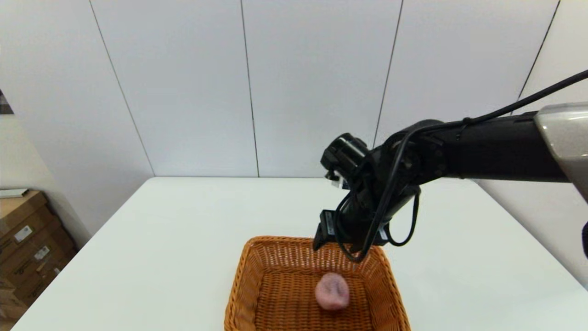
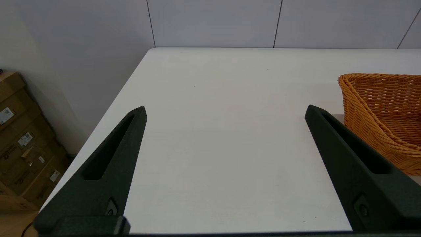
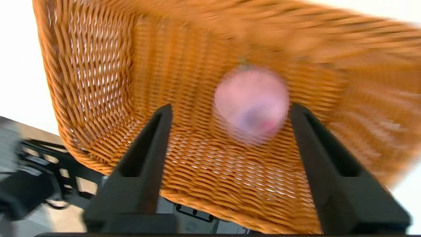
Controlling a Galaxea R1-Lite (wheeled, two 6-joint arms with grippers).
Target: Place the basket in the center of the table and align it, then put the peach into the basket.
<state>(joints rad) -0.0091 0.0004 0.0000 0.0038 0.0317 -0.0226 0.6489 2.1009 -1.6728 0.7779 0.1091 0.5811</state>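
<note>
The pale-pink peach (image 1: 332, 290), with a darker dimple, lies on the floor of the orange-brown wicker basket (image 1: 257, 257) on the table (image 1: 183, 220). The right gripper (image 3: 230, 110) hovers above it, fingers spread wide and empty. The left gripper (image 2: 225, 112) is likewise wide, beside the basket.

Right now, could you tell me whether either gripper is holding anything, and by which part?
Nothing is held. The small pale-pink peach lies loose in the orange-brown wicker basket; the right gripper is open above it, the left gripper open and empty.

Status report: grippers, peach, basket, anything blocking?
Right gripper open, above the basket, empty. Left gripper open, off to the basket's left over bare table. Peach lies on the basket floor. Nothing in the way.
</note>
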